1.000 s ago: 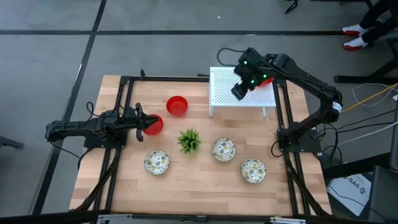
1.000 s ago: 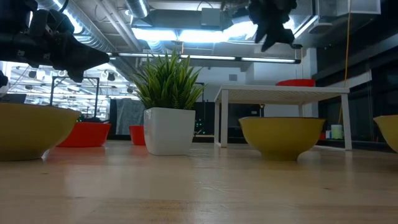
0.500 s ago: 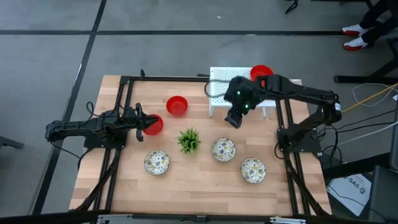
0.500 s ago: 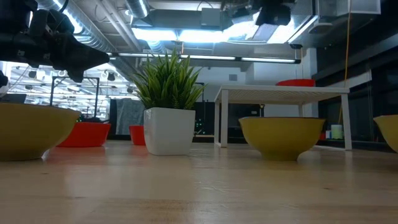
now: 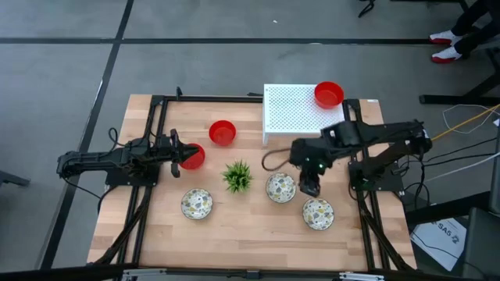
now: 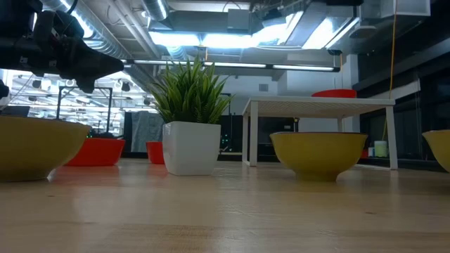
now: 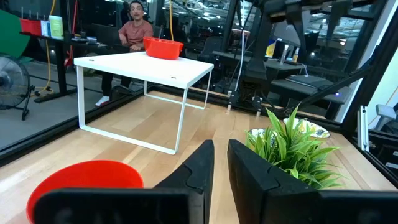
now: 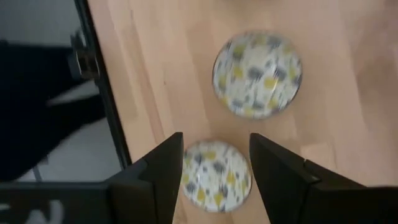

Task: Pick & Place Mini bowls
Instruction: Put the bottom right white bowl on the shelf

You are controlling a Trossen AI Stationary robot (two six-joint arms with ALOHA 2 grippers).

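Observation:
Three red mini bowls show: one [image 5: 329,94] on the white stand [image 5: 293,117], one [image 5: 223,132] on the table, and one [image 5: 191,156] beside my left gripper [image 5: 173,150]. That gripper points level above this bowl's rim, shut and holding nothing. Three speckled cream bowls [image 5: 196,204], [image 5: 280,187], [image 5: 318,213] rest on their bases near the front. My right gripper [image 5: 310,186] hangs open high above the two right-hand ones. In the right wrist view one speckled bowl [image 8: 216,174] shows between its fingers and another [image 8: 257,74] beyond them.
A small green plant in a white pot [image 5: 237,176] stands mid-table between the bowls. Black frame rails [image 5: 156,140] run along both table sides. A person [image 7: 137,28] sits in the room beyond the stand.
My right gripper has swung from above the white stand toward the table's near edge, rolling as it went, and now hangs over the speckled bowls. It has stayed open and empty. The red bowl has stayed on the stand.

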